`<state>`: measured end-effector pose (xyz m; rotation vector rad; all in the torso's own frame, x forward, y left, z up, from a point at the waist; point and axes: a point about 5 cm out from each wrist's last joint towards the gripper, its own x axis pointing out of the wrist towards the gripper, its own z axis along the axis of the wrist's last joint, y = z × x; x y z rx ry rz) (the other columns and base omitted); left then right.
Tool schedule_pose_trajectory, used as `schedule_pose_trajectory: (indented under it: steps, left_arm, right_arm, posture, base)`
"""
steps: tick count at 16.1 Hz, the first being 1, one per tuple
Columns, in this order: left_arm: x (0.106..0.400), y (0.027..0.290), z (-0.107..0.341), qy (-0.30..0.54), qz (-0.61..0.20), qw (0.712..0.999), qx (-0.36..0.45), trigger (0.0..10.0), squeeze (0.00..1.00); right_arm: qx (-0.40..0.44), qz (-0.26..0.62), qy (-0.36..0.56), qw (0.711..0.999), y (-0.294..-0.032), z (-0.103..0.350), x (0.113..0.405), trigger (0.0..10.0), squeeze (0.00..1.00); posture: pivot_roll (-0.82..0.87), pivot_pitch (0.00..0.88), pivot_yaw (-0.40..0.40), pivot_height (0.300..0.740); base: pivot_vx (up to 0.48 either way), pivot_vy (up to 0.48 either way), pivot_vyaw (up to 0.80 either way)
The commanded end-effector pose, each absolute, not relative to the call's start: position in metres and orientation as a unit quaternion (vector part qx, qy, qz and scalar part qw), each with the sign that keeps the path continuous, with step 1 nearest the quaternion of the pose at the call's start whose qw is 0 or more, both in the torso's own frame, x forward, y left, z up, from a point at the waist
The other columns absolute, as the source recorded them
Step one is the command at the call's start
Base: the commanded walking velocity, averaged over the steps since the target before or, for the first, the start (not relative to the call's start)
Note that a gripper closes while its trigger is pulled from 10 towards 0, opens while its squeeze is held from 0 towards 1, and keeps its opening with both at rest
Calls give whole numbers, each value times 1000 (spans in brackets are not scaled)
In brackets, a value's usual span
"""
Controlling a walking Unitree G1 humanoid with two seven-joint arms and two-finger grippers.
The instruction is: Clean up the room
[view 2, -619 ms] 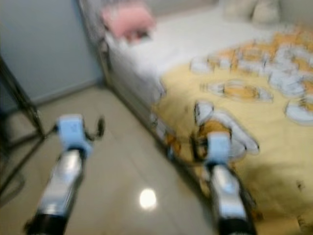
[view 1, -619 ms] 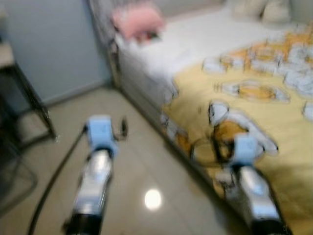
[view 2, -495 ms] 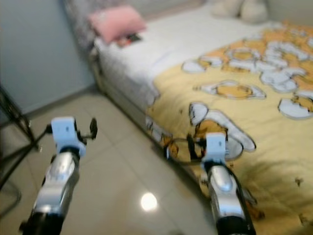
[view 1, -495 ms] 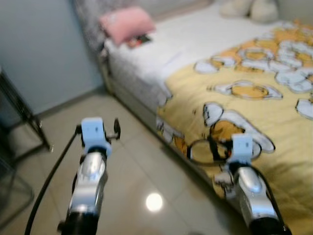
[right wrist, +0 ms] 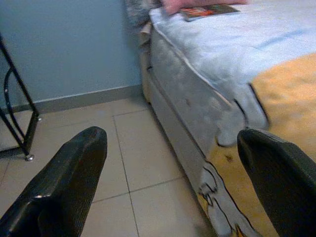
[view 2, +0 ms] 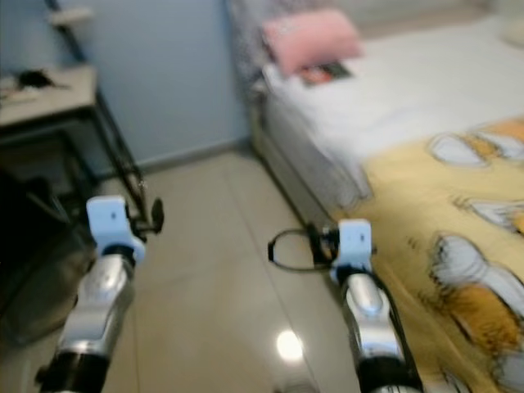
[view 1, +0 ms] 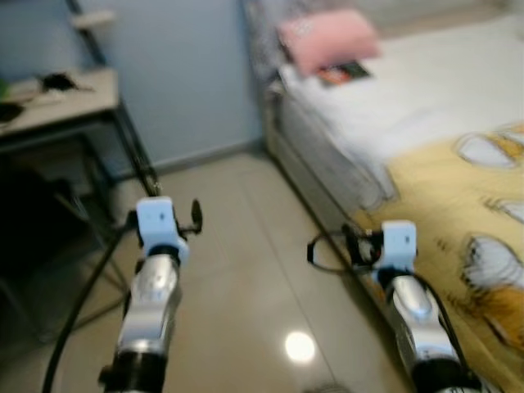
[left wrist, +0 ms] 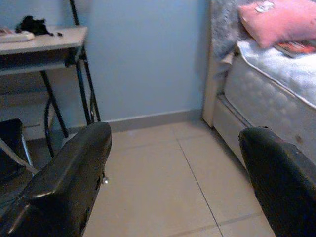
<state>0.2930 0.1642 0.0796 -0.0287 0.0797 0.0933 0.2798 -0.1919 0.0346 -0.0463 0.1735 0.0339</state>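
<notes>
No legible txt; book [right wrist: 206,11] cover prob. too blurred.

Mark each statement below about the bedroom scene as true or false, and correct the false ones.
1. A pink pillow lies on the bed. True.
2. The left gripper is shut on a cloth. False: its fingers stand wide apart with nothing between them, above the tiled floor.
3. A book or magazine lies on the white sheet beside the pink pillow. True.
4. The yellow patterned blanket lies crumpled on the floor. False: it is spread over the bed.
5. The right gripper is open and holds nothing. True.
6. The desk stands on the robot's right. False: it stands on the robot's left, by the blue wall.
</notes>
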Motion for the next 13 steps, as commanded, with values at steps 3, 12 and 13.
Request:
schedule_pose_trajectory:
  steps: [3, 12, 13]
  left_arm:
    - [294, 165, 83, 34, 43, 998, -6, 10000, 0]
    - [295, 159, 89, 12, 9, 1000, 1, 10000, 0]
    - [296, 156, 90, 10, 1, 1000, -3, 10000, 0]
  right_arm:
    - [-24, 4, 95, 995, -196, 31, 279, 10000, 0]
    - [-20, -1, 93, 995, -198, 31, 275, 10000, 0]
    - [-20, 0, 93, 995, -198, 31, 275, 10000, 0]
  posture:
    - [-98, 0, 82, 740]
    - [-103, 0, 72, 740]
    - [-103, 0, 72, 740]
  base:
    - [480, 0, 692]
    - [480, 0, 0]
    - [480, 0, 0]
